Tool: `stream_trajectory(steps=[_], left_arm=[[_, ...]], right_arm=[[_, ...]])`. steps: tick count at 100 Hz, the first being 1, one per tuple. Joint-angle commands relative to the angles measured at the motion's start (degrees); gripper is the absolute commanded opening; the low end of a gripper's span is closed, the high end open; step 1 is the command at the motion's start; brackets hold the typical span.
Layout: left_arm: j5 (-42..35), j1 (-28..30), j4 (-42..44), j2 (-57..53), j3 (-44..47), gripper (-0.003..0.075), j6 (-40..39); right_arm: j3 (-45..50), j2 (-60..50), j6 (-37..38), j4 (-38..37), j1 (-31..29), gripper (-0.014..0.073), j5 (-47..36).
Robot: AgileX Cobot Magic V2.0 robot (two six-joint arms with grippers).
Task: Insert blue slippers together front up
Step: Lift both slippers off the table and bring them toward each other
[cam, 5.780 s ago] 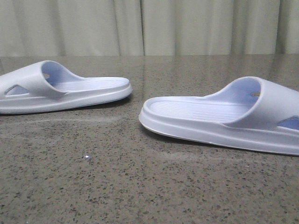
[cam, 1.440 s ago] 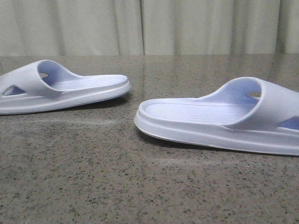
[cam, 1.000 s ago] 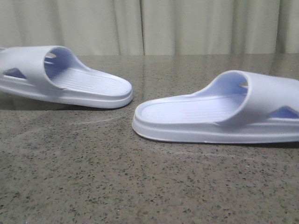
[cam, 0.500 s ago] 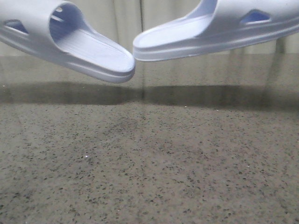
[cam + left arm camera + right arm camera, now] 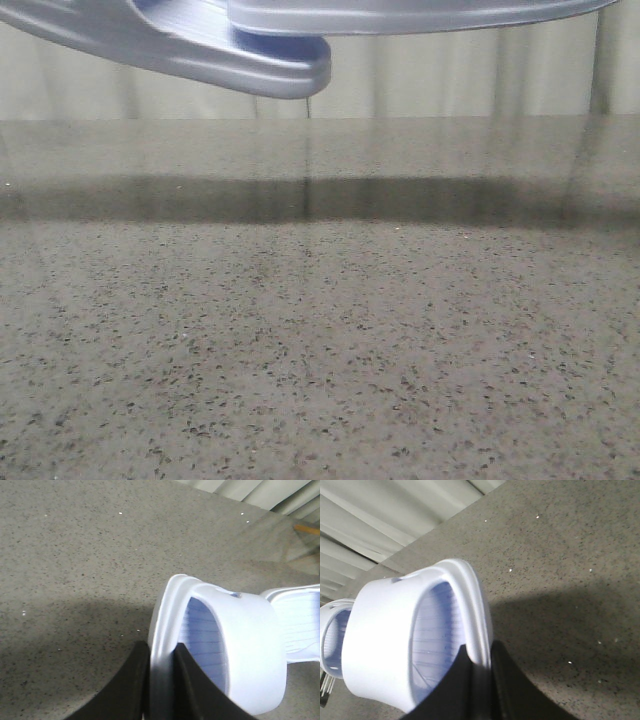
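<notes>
**Two slippers aloft, heel ends closing on each other**

Both pale lavender-blue moulded foam slippers hung well above the speckled grey stone-look table (image 5: 320,330). The left arm's slipper (image 5: 215,55) sloped down toward the middle of the front view, while the right arm's slipper (image 5: 400,14) lay nearly level, its end overlapping the other's and sitting in front of it; whether they touched I could not tell. Their long axes ran roughly end to end, so the coming move looked to turn on lining one footbed under the other's wide strap.

The left gripper (image 5: 161,680) was clenched on its slipper's rim (image 5: 162,620), one black finger on each side of the thick sole wall beside the strap. The right gripper (image 5: 479,690) pinched its slipper (image 5: 420,645) the same way. Each arm was nearest its own shoe.

The foam looked smooth, matte and springy, with fine ribs across the footbeds. Pleated pale curtains (image 5: 450,75) hung behind.
</notes>
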Motion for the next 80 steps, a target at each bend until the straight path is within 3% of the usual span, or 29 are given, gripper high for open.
stream_trajectory(steps=[1,34,80], left_arm=[[1.6,0.3,-8.1,-1.9,-2.0,0.0015,0.8],[4.1,0.3,-14.7,-1.9,-2.0,0.0015,2.0],[6.5,0.3,-19.2,-1.9,-2.0,0.0015,3.1]], right_arm=[[-2.1,1.0,-3.2,6.6,-0.3,-0.0107,1.8],[-2.1,5.5,-9.4,12.1,1.8,-0.0107,4.1],[-2.1,13.2,-17.8,20.1,9.8,-0.0107,3.8]])
